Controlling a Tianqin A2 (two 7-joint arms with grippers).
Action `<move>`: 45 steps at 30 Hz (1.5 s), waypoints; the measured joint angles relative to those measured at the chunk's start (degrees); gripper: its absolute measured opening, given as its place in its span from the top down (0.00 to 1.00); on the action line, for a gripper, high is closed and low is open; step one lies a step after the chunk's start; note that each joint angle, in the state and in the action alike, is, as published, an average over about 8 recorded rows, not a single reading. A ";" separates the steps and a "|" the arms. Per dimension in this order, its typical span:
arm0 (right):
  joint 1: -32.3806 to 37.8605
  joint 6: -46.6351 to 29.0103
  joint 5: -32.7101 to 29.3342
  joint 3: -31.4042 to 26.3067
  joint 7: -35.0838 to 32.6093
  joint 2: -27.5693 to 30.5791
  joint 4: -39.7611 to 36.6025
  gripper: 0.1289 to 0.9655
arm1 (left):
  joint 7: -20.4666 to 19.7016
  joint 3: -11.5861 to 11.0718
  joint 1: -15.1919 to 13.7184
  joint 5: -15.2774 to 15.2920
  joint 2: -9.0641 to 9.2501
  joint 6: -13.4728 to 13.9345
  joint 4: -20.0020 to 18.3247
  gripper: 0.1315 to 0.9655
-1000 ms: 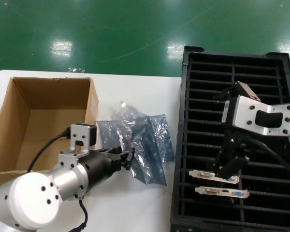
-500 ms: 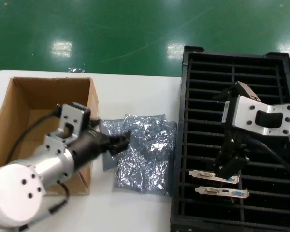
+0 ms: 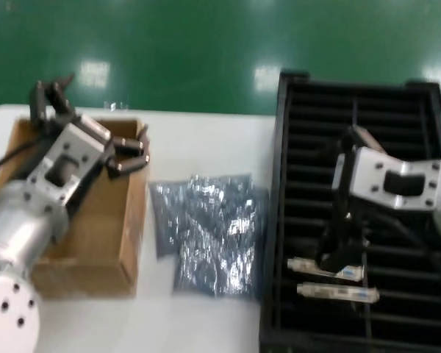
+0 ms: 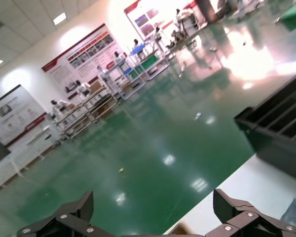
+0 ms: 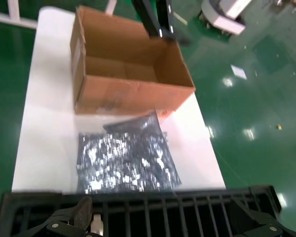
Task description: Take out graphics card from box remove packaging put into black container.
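The left gripper (image 3: 88,125) has its fingers spread wide with nothing between them, raised above the far rim of the box (image 3: 125,243) at about ten o'clock in the head view. Its wrist view looks out over the green floor, with both fingertips apart at the lower edge.

The right gripper (image 3: 336,254) hangs low over the black container (image 3: 294,95) at roughly four o'clock. Its jaws are spread too, as its own wrist view shows, both fingertips set well apart over the slotted dividers and gripping nothing. Just beneath it a graphics card (image 3: 325,269) lies in a slot, released, its silver bracket facing up; a second card (image 3: 338,293) sits in the next slot toward six o'clock.

Between box and container, at the table's centre, the packaging (image 3: 217,239) lies crumpled and flat, apparently more than one bag overlapping (I cannot count them for certain).

Judging from this, two cards are already unwrapped and slotted. Whether the box holds another I cannot tell, since the left arm covers much of its interior. If one remains, the left gripper looks placed to reach in next.
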 joint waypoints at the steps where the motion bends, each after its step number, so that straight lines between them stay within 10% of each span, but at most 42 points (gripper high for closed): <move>1: -0.47 0.66 0.42 0.27 -0.42 -0.16 -0.18 0.00 | 0.17 0.10 0.15 -0.73 -0.15 -0.26 0.24 0.22; 12: -7.69 10.84 6.92 4.35 -6.93 -2.65 -2.93 0.00 | 3.90 1.57 2.76 -11.22 -1.94 -5.28 3.12 0.04; 45: -32.22 45.33 28.92 18.21 -28.87 -11.11 -12.27 0.00 | 17.94 6.35 11.99 -46.20 -7.33 -23.64 11.88 0.00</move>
